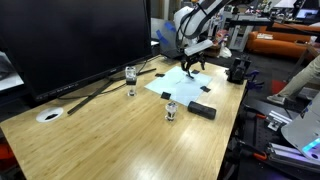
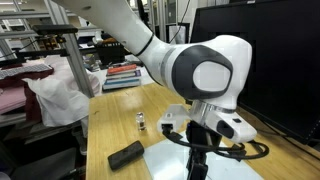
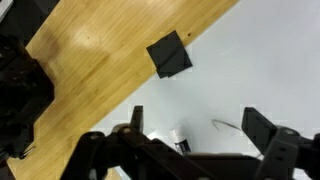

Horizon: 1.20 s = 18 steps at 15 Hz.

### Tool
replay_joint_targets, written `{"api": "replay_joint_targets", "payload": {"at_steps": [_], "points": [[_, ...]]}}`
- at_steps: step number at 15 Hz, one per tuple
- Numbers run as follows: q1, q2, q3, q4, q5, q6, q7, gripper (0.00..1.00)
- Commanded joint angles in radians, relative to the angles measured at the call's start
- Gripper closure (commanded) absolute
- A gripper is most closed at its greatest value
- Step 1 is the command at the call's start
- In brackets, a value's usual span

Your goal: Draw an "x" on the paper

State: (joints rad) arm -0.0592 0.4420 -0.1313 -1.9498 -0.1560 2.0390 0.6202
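Paper point(image 1: 172, 88) lies flat on the wooden table point(image 1: 110, 130), right of centre in the upper half of the frame, directly beneath the gripper point(image 1: 192, 67). In the wrist view the jaws are spread wide over the white sheet, with a black tape piece point(image 3: 168, 55) on its edge at upper centre.

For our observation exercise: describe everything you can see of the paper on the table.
The paper is a large rectangular sheet, white to pale blue, lying flat on the wooden table. Black tape holds an edge down. The open end effector is above it; a faint thin mark shows on it.
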Motion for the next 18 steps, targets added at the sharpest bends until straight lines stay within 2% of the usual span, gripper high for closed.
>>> {"api": "replay_joint_targets", "payload": {"at_steps": [1,3,10,11,12,18], "points": [[-0.006,0.03,-0.023,0.029,0.0,0.003,-0.084,0.0],[-0.027,0.049,-0.03,0.044,0.018,0.02,-0.16,0.0],[-0.124,0.139,-0.003,0.16,0.081,-0.017,-0.593,0.0],[-0.129,0.153,-0.002,0.178,0.09,-0.022,-0.617,0.0],[-0.101,0.125,-0.028,0.127,0.068,0.019,-0.547,0.0],[-0.107,0.15,-0.019,0.16,0.075,0.004,-0.588,0.0]]}}
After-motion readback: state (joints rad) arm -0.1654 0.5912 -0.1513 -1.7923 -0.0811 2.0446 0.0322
